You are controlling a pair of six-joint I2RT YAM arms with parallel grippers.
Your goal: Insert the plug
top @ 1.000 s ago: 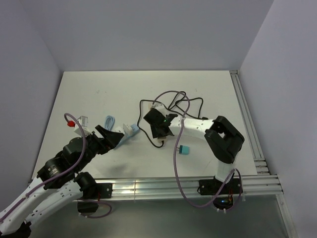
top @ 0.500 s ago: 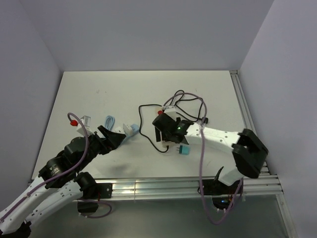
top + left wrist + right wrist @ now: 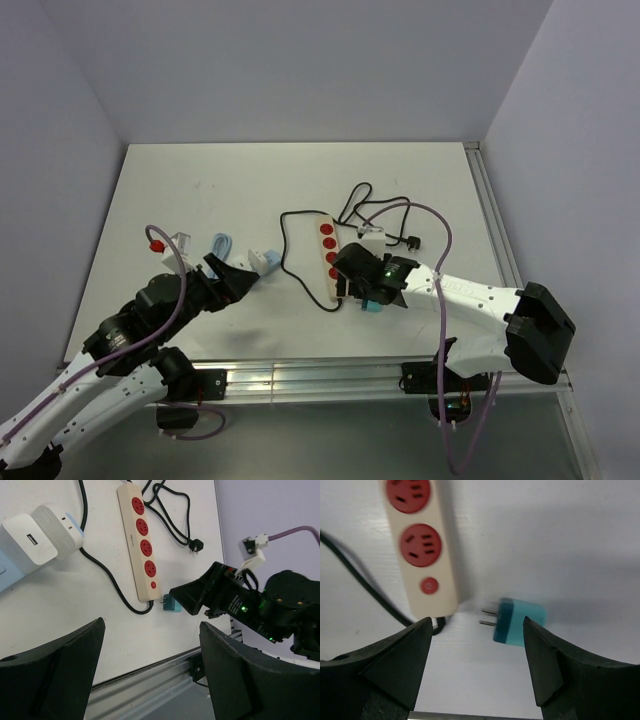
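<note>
A teal plug (image 3: 372, 303) lies on the white table, its two prongs pointing at the near end of a cream power strip (image 3: 328, 252) with red sockets. In the right wrist view the plug (image 3: 519, 622) lies near the right finger, and the strip (image 3: 422, 545) is at the upper left. My right gripper (image 3: 358, 290) hovers open over the plug (image 3: 171, 603) and holds nothing (image 3: 476, 625). My left gripper (image 3: 235, 275) is open and empty at the near left (image 3: 150, 630), well apart from the strip (image 3: 140, 545).
The strip's black cable (image 3: 290, 250) loops across the table and ends in a black plug (image 3: 413, 240). A white adapter (image 3: 262, 260) and a light-blue part (image 3: 222, 245) lie beside the left gripper. Aluminium rails (image 3: 300, 378) run along the near edge.
My right arm has swung toward the near right, off the power strip and over the teal plug. The strip now mostly shows. The left arm has shifted slightly.
</note>
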